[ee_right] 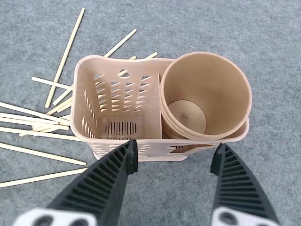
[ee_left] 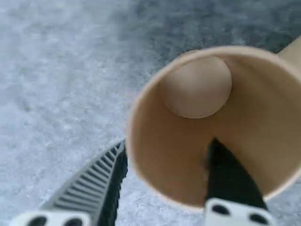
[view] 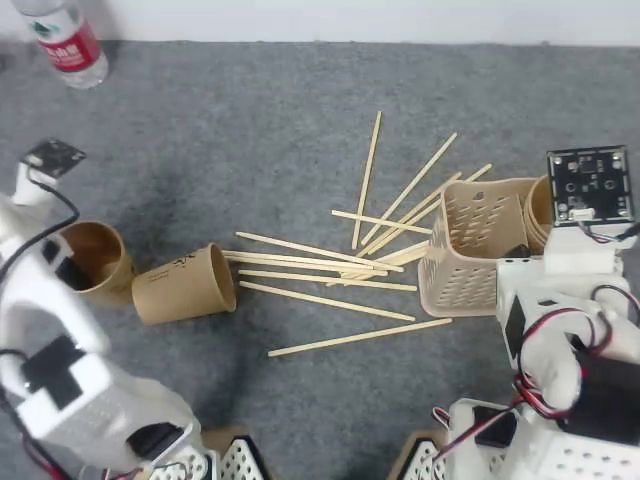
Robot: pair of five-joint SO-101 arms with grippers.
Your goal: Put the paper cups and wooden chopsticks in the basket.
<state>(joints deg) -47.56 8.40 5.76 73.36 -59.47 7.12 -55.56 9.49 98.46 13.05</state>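
An upright paper cup (view: 95,258) stands at the table's left. My left gripper (ee_left: 167,148) is open astride its wall (ee_left: 155,188), with one finger inside (ee_left: 228,181) and the other outside (ee_left: 96,186). A second paper cup (view: 185,286) lies on its side just right of it. Several wooden chopsticks (view: 330,265) are scattered across the middle. The beige basket (view: 470,270) stands at the right with stacked cups (ee_right: 207,94) in one half; its other half (ee_right: 117,101) holds nothing. My right gripper (ee_right: 175,150) hangs open above the basket's near rim (ee_right: 141,141).
A plastic water bottle (view: 65,40) stands at the far left corner. Grey carpet (view: 250,130) covers the table. Some chopsticks (ee_right: 37,117) lean against or touch the basket's side. The arm bases (view: 480,440) stand at the front edge.
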